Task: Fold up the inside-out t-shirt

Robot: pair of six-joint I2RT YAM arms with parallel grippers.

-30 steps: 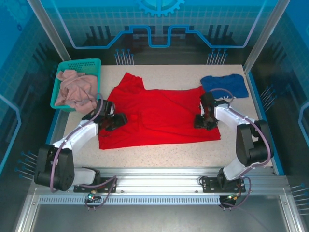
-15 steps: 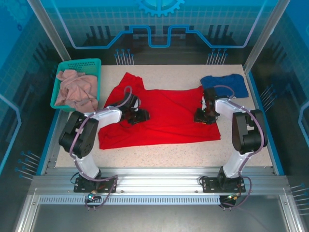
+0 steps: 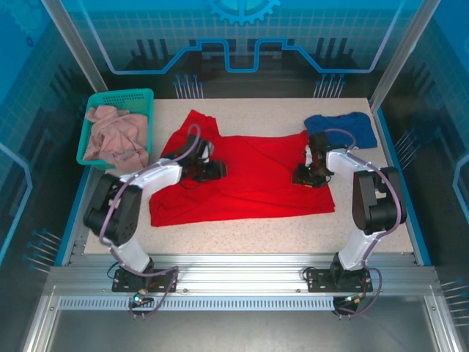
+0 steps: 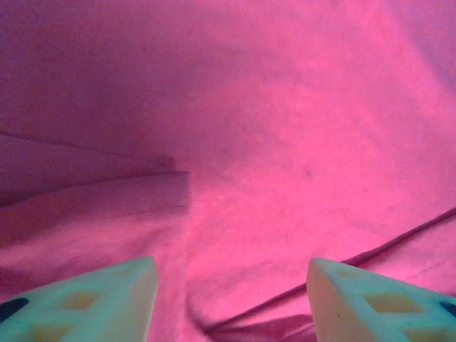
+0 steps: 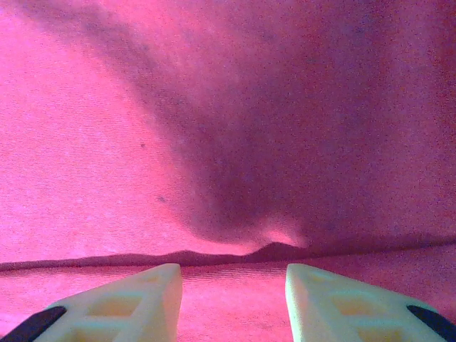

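The left claw (image 3: 215, 170) had swung inward onto the far-left part of the red t-shirt (image 3: 253, 187), spread crosswise on the table (image 3: 242, 235). The right claw (image 3: 303, 178) hung over its right end; both stood open, cloth directly beneath each.

A: Top view illumination?
B: Bright, even, overhead; shadows on the table (image 3: 242, 235) are faint; blue tint at the borders.
A: Wrist views?
B: Dimmer, magenta cast; a broad soft shadow crosses the inside-out t-shirt (image 5: 107, 142); grain visible, near fingertips (image 5: 135, 299) soft.
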